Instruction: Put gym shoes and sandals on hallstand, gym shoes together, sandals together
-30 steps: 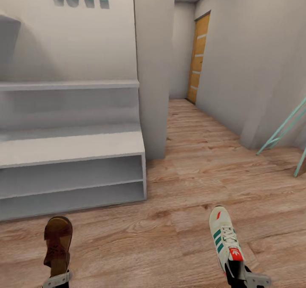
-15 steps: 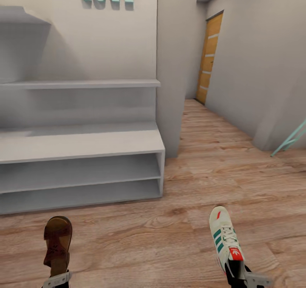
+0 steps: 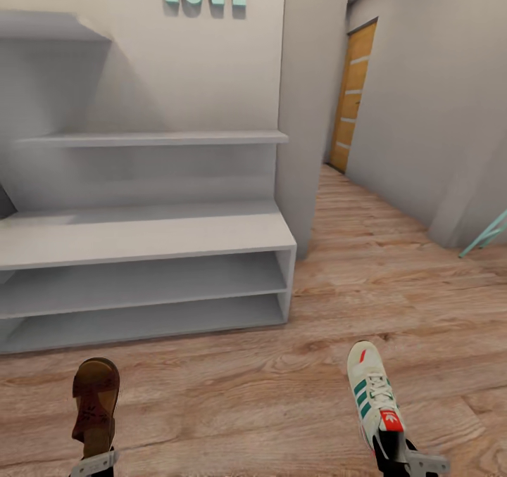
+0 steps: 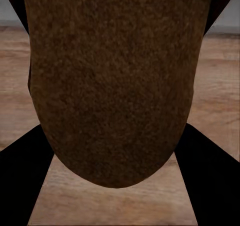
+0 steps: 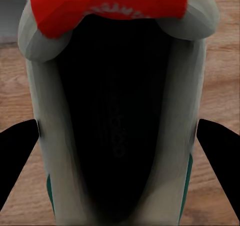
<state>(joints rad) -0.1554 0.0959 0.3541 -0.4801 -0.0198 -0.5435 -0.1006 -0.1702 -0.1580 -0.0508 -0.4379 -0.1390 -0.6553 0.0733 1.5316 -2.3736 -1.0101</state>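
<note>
Brown sandal (image 3: pixel 94 406) clamped in left pincer (image 3: pixel 92 461), gym shoe (image 3: pixel 374 397) in right pincer (image 3: pixel 408 461); approach hallstand (image 3: pixel 151 234) squarely, keeping both level.

Grey hallstand (image 3: pixel 148 238) (shelves bare) stands on plank floor (image 3: pixel 366 287).

At six o'clock in the head view, the picture's lower edge cuts off both arms, so we see little of the left gripper (image 3: pixel 91 463) under the sandal (image 3: pixel 95 406) or the right gripper (image 3: pixel 408 463) behind the gym shoe (image 3: pixel 373 399). Toward nine o'clock the hallstand (image 3: pixel 141 234) runs out of the picture. In the left wrist view the sandal (image 4: pixel 112 81) covers most of the floor (image 4: pixel 112 206); we cannot tell where the dark fingers (image 4: pixel 210 186) touch it. In the right wrist view the gym shoe (image 5: pixel 117 126) overruns the edges.
</note>
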